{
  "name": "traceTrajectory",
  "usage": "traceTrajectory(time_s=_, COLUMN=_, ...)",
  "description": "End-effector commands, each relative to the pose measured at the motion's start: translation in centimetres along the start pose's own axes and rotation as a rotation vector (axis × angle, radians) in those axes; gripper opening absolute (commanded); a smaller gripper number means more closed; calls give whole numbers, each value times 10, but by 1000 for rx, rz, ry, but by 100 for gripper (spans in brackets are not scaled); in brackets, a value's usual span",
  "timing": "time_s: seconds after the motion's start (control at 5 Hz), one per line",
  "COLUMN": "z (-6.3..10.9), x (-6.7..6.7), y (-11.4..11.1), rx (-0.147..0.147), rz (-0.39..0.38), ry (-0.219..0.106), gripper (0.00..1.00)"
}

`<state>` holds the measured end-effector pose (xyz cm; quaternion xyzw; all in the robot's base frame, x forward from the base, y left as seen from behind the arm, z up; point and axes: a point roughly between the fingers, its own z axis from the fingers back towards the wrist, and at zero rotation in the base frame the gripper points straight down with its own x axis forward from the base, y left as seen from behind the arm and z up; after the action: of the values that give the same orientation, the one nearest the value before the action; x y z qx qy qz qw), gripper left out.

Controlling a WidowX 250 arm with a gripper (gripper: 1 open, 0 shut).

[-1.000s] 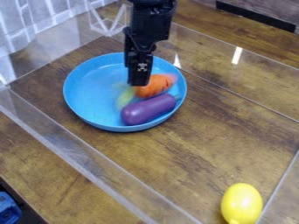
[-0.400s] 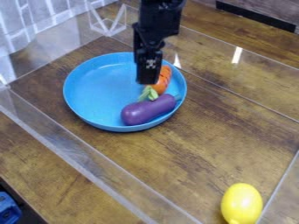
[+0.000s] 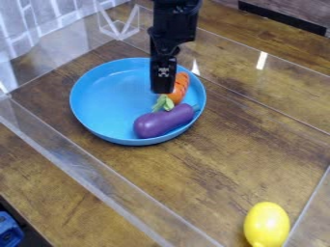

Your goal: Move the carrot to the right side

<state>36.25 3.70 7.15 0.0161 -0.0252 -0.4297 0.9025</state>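
The carrot (image 3: 180,88), orange with a green leafy top, lies inside the blue bowl (image 3: 96,104) against its right wall. Its long axis runs roughly from the bowl's far right rim toward the bowl's middle, leafy end pointing down toward the purple eggplant (image 3: 165,120); part of the carrot's left side is hidden behind the tool (image 3: 162,85). The leaves meet the eggplant's upper side, and the eggplant lies crosswise just in front of the carrot, its long axis running left to right along the bowl's near right wall.

The tool, black and pointing straight down, hangs directly over the carrot with its fingers close together; whether the fingertips touch the carrot cannot be told. A small white mark shows on the tool's face, too small to read. No other writing or label is legible.

The bowl sits on the wooden counter (image 3: 245,145) toward its far left part. A yellow lemon (image 3: 267,225) rests well apart, at the counter's near right corner.
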Motion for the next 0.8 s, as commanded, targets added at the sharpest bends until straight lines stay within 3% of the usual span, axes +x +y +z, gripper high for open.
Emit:
traceTrajectory(time_s=0.0, z=7, x=1, y=11, rx=42, rz=-46, ry=-39, gripper=100)
traceTrajectory(time_s=0.2, z=7, x=-2, y=13, rx=38, rz=-18, ry=-35, gripper=100)
traceTrajectory(time_s=0.4, z=7, x=-5, y=15, rx=34, rz=12, ry=-30, gripper=0)
traceTrajectory(time_s=0.6, z=6, x=-7, y=18, rx=34, rz=49, ry=-27, gripper=0)
